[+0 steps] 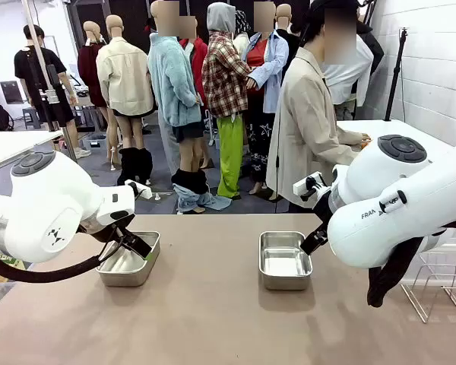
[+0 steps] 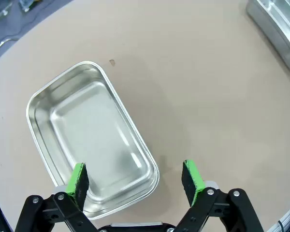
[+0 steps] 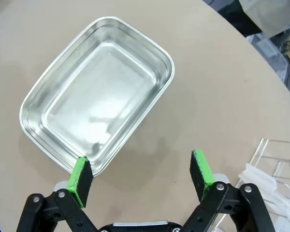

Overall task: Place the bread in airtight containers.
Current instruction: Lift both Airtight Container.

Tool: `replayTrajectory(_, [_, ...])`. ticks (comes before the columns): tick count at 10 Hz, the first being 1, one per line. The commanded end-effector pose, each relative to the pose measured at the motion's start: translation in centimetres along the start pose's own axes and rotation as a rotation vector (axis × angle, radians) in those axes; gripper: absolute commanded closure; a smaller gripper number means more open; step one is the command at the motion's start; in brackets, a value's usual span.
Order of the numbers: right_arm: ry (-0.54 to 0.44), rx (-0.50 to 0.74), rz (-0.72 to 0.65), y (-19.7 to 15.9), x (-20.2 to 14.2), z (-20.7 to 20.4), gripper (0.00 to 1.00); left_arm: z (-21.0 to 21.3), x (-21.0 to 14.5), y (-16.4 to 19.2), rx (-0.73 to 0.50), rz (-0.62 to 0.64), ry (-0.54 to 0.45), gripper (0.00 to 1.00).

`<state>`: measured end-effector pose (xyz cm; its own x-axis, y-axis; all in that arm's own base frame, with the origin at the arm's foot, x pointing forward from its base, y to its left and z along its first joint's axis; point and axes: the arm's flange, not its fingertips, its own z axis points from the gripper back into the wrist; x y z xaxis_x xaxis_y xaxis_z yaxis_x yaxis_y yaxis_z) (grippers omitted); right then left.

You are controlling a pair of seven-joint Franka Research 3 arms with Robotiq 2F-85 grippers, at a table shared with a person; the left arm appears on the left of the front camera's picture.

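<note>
Left pincer [image 2: 135, 180] and right pincer [image 3: 142, 175] are held wide open, empty, each over one diagonally lying rectangular stainless-steel tin [image 2: 87, 140] [image 3: 96, 92].

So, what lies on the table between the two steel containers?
Nothing. In the front view the table is bare between the left container and the right container.

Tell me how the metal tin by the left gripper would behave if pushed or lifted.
The tin is empty and looks like thin polished steel, so it is probably light and stiff. Its low, flat shape on the smooth table would likely slide, not tip. The shiny rounded walls may be slippery to pinch.
</note>
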<state>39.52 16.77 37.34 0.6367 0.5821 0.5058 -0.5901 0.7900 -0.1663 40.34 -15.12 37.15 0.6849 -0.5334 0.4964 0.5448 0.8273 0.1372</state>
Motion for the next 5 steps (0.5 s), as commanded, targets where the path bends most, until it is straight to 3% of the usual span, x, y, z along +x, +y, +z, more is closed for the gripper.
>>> replayTrajectory(1, [0.0,0.0,0.0,0.0,0.0,0.0,0.0,0.0,0.0,0.0,0.0,0.0,0.0,0.0])
replayTrajectory(5, [0.0,0.0,0.0,0.0,0.0,0.0,0.0,0.0,0.0,0.0,0.0,0.0,0.0,0.0])
